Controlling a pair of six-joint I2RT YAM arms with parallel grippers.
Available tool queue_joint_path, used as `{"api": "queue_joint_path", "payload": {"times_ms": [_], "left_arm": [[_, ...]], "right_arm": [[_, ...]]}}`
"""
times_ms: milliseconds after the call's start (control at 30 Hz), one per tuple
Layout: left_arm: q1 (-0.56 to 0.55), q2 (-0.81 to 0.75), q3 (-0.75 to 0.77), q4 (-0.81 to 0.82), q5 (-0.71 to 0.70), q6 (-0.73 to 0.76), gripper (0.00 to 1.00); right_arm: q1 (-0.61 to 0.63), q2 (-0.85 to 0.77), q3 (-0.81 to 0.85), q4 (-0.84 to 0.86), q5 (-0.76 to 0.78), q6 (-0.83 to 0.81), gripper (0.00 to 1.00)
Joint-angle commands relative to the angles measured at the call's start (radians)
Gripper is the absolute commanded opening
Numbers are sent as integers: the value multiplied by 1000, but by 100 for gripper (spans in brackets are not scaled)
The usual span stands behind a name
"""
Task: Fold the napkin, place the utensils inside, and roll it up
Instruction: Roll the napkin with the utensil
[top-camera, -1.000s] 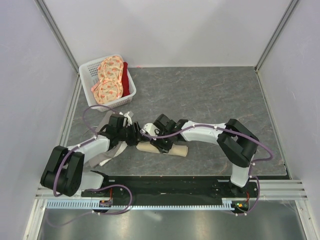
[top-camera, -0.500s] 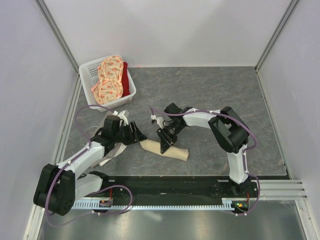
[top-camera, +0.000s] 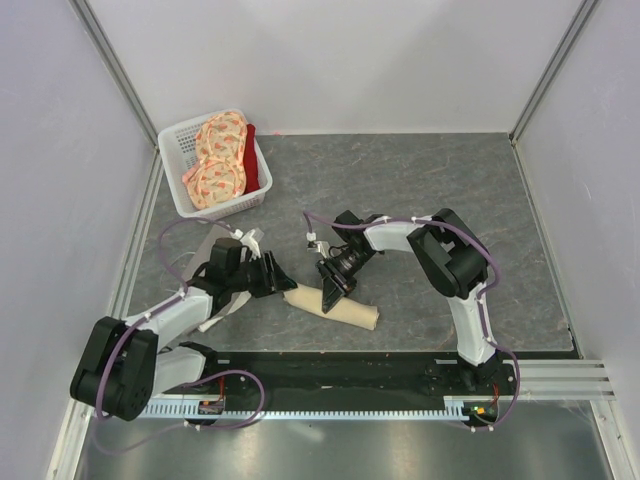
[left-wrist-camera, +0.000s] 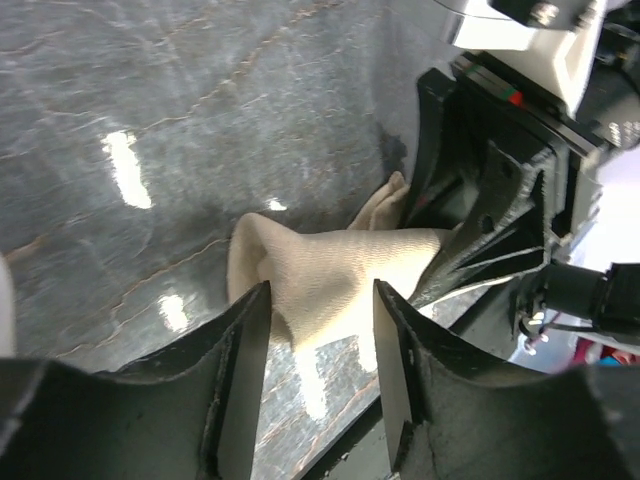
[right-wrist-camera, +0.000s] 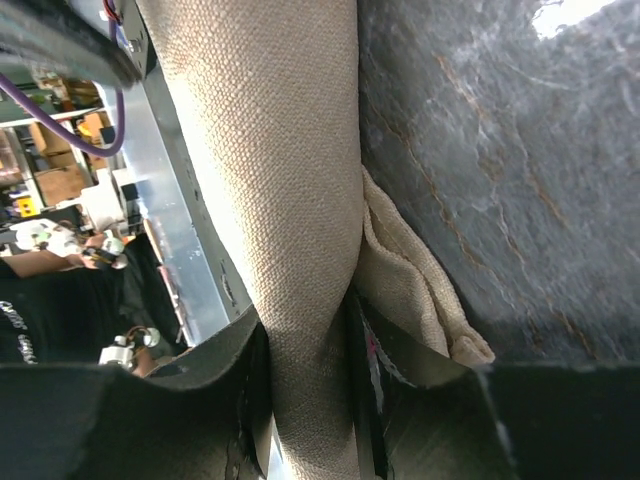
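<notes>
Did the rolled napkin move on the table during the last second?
Yes. The napkin has shifted slightly away from the white basket, its right end swinging toward the near edge of the table.

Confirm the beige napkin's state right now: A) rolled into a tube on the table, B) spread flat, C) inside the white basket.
A: the napkin lies as a rolled tube on the table, with the right gripper clamped across it.

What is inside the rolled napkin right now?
Only beige cloth shows: the napkin lies rolled on the table, its end showing just fabric folds. No fork is visible; anything inside is covered by the roll.
</notes>
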Motion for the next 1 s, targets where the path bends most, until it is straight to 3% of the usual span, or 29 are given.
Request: {"api": "queue_joint_path", "payload": {"times_ms": [0, 100, 233, 400, 567, 767, 967], "left_arm": [[-9, 37, -18, 117, 66, -42, 49], [-9, 60, -30, 152, 75, -51, 45], [-9, 83, -33, 172, 84, -56, 20], [-9, 86, -25, 155, 72, -54, 3], [-9, 110, 7, 92, 34, -51, 2], [-8, 178, 65, 11, 34, -45, 2], [-8, 238, 103, -20, 50, -53, 2]], "right_arm": [[-7, 34, 21, -8, 44, -18, 39], [-10, 34, 24, -9, 50, -17, 40], [-16, 26, 25, -8, 65, -9, 45], [-20, -36, 31, -3, 119, 11, 58], [-17, -168, 24, 27, 226, 26, 67], [36, -388, -59, 119, 486, -35, 74], [199, -466, -145, 176, 772, -112, 80]]}}
